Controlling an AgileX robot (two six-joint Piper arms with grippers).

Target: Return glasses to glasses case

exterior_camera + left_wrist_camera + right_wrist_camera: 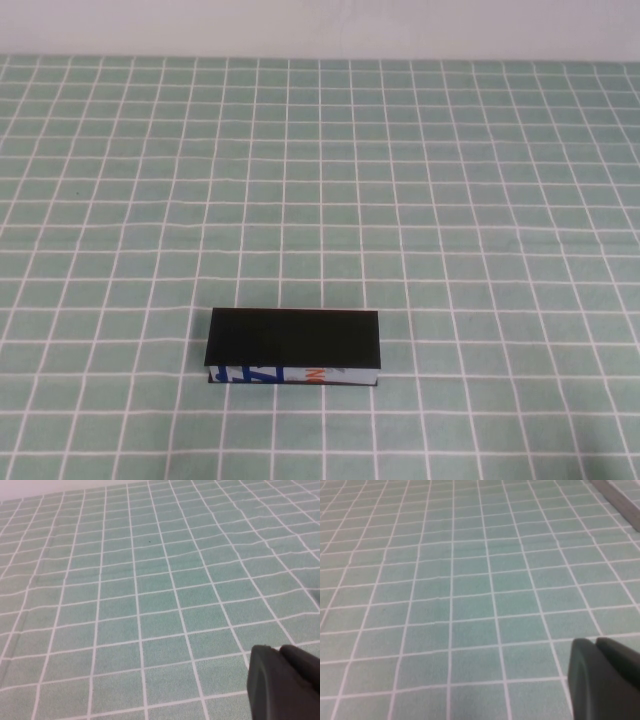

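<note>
Left pincer [282, 682]: only a dark finger tip enters the left wrist view, above bare cloth; it is together, holding nothing. Right pincer [602, 677]: likewise a single dark tip over bare cloth in the right wrist view; also together, holding nothing. Neither pincer nor arm appears in the high view, so both seem parked clear of the work.

The rectangular black glasses case [294, 347], front edge white with blue and orange print, lies at 6 o'clock on the green, white-gridded cloth of the counter [450, 200]. Its flat lid is down, so its contents are hidden.

The black glasses appear in no view. Judgement: the task either has not begun or is already finished. If unfinished, next move: locate the glasses and raise the lid.
</note>
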